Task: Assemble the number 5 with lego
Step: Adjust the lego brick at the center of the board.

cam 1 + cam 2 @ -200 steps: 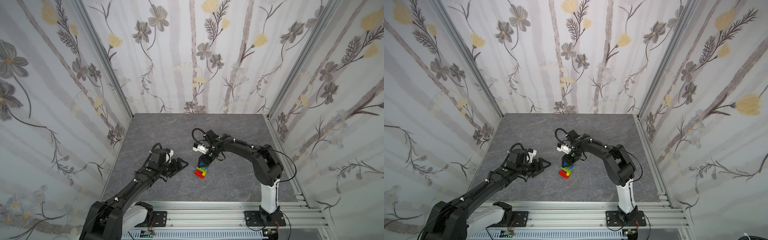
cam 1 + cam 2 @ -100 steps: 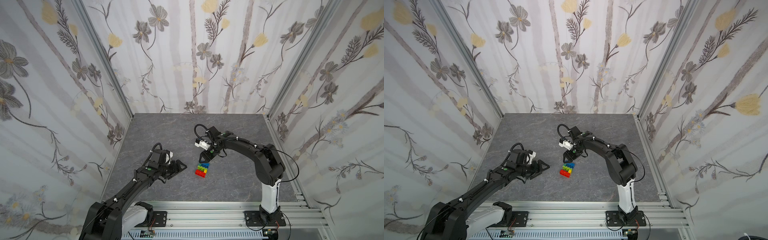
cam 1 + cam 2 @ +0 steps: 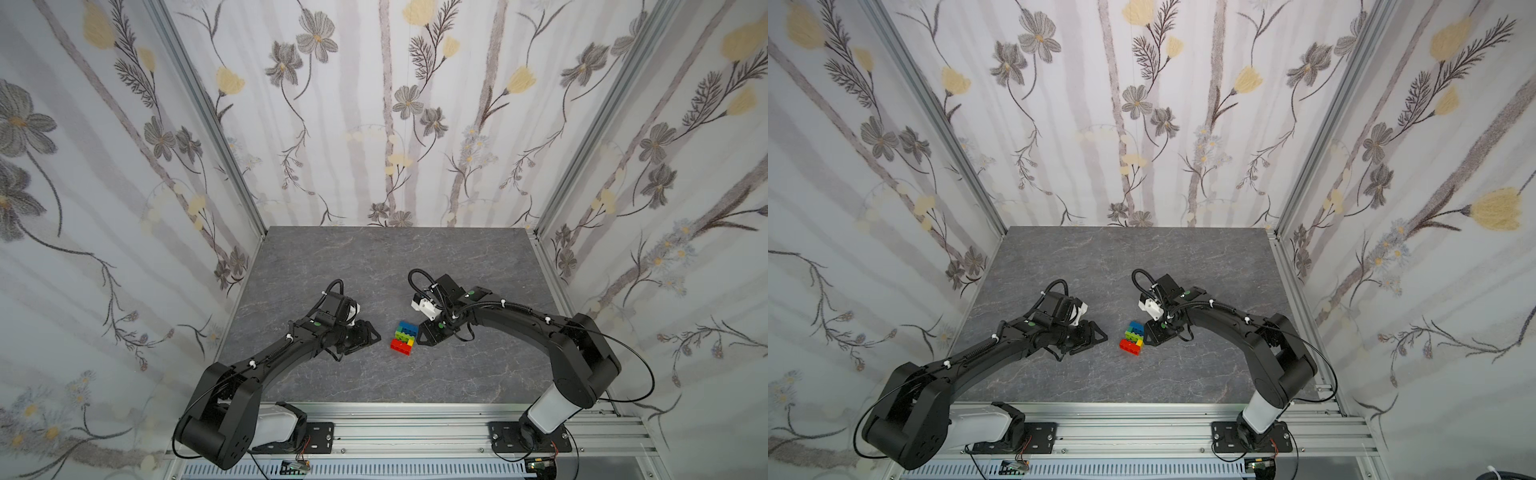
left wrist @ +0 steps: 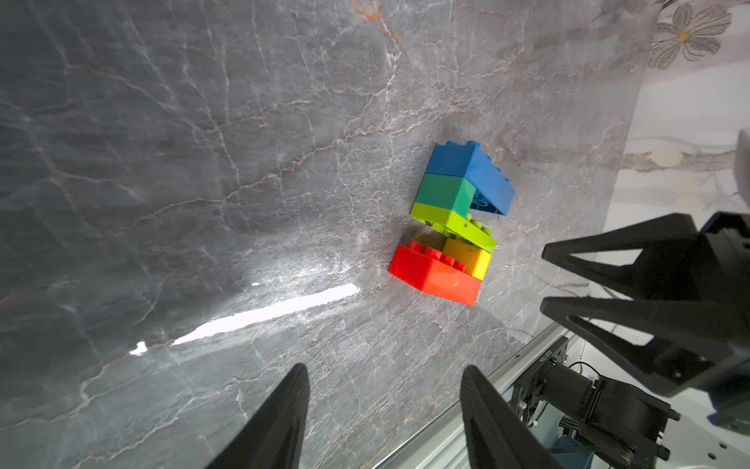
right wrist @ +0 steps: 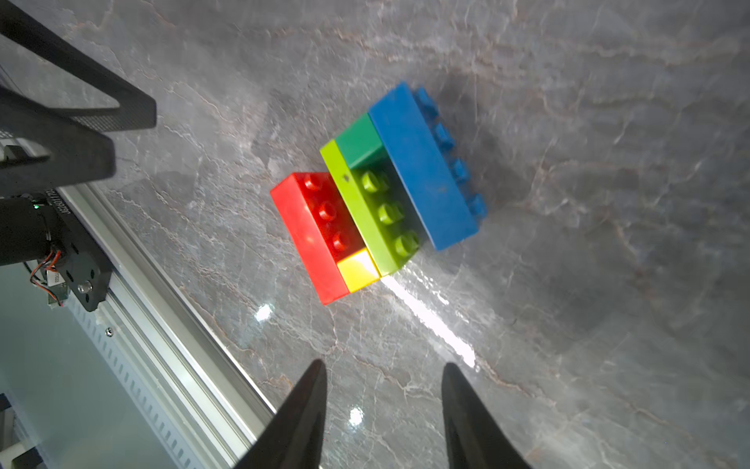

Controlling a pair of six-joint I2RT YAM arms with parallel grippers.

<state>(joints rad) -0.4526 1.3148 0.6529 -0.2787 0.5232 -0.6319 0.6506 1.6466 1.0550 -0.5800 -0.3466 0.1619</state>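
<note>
Since a second ago, the right gripper (image 3: pixel 423 334) has drawn back off the small multicoloured block figure of the number 5 (image 3: pixel 403 337). It now sits just beside the figure, jaws apart and empty. The left gripper (image 3: pixel 372 336) stands near the figure's other side without touching it, its jaws also apart with nothing between them. The figure lies on its side on the grey marbled bench (image 3: pixel 374 257), between the two grippers. Its blue brick (image 5: pixel 422 170) is at the far end, followed by the dark-green brick (image 5: pixel 359 142), lime-green brick (image 5: pixel 365 211), yellow brick (image 5: pixel 359 264) and red brick (image 5: pixel 308 227) at the near end.
</note>
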